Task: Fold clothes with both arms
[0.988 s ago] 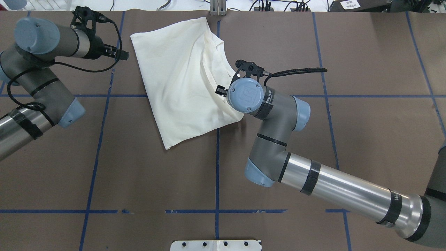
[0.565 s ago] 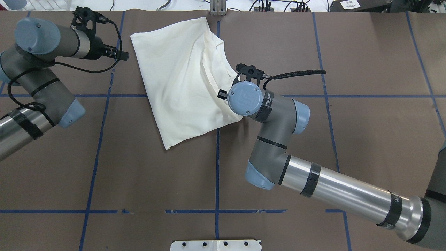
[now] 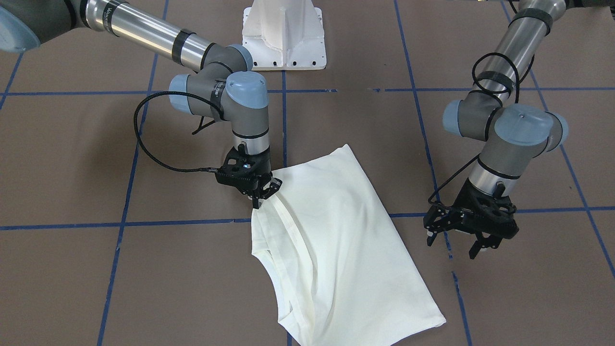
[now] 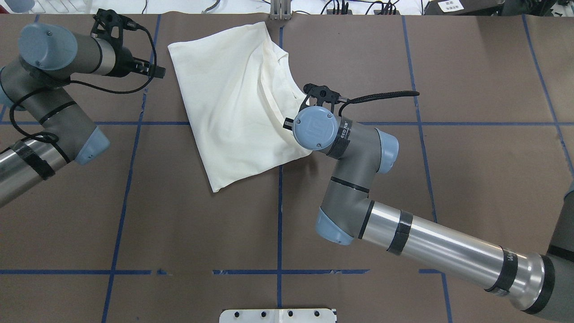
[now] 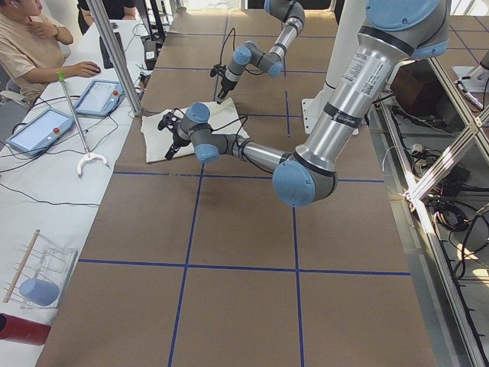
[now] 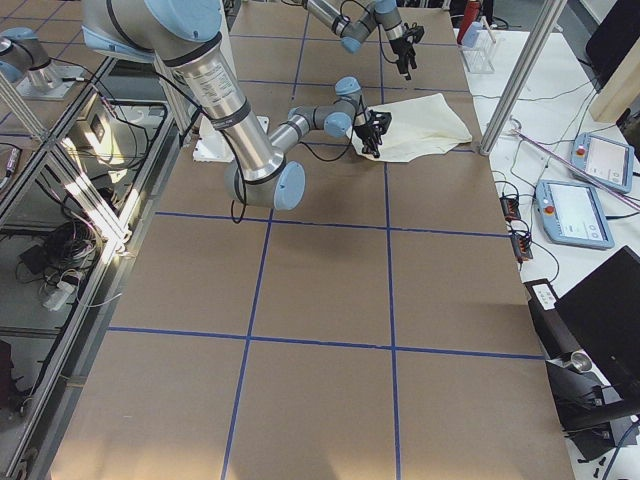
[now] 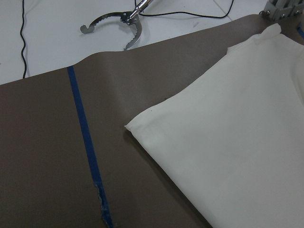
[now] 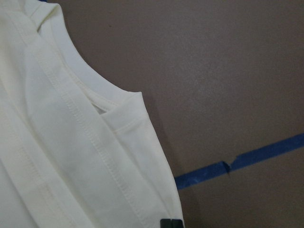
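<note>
Cream shirt [image 4: 228, 103]: folded, plain side up, smooth, lying diagonally on table [image 4: 179, 224], 12 o'clock of centre. Right pincer [image 3: 262, 197] at stitched 4 o'clock edge, grip unclear. Left pincer [image 3: 454, 245] released, 9 o'clock.

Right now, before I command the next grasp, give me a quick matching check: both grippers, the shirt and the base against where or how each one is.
Things:
1. left gripper
2. right gripper
3. shirt
4. white base

Places or states:
A. lying on the brown table, plain cream side up
B. fingertips down at the shirt's edge
C. open, apart from the shirt, over the table
D. at the robot's end of the table, between the arms

Pairs: 1-C, 2-B, 3-A, 4-D
</note>
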Tool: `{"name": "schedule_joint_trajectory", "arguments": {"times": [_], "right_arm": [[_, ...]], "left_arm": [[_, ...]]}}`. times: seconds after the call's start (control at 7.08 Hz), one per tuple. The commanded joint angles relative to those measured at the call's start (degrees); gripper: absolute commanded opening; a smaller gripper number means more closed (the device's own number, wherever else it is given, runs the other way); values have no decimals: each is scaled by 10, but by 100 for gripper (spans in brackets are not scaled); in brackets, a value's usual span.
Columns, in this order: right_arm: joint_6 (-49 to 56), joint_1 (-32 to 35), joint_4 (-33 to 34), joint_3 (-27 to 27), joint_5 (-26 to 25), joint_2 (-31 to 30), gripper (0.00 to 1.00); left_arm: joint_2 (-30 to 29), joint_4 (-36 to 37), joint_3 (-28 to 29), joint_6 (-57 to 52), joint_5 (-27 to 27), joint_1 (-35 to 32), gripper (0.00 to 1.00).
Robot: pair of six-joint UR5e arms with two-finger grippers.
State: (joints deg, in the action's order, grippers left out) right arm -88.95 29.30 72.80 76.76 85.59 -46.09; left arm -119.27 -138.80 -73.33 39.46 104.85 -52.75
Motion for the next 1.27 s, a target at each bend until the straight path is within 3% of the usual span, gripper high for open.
{"name": "schedule_joint_trajectory", "arguments": {"times": [0.0,0.14,0.28,0.42,0.71,0.99,1.13], "right_arm": [[3,1,2,5,-1,-5,0],[4,1,14,10,-1,-6,0],[4,1,30,49,-1,-27,0],[4,-6,56,128,-3,-77,0],[-4,-87,68,286,-66,-203,0],[-14,-142,67,373,-102,-311,0],[-17,-148,61,390,-106,-336,99]], "left_arm": [[0,-2,-2,0,0,0,100],[0,-2,-2,0,0,0,100],[0,-1,-3,0,1,0,100],[0,-1,-3,0,1,0,100],[-1,-2,-5,10,1,0,100],[-1,-2,-9,17,2,3,100],[-2,-2,-14,33,2,7,100]]}}
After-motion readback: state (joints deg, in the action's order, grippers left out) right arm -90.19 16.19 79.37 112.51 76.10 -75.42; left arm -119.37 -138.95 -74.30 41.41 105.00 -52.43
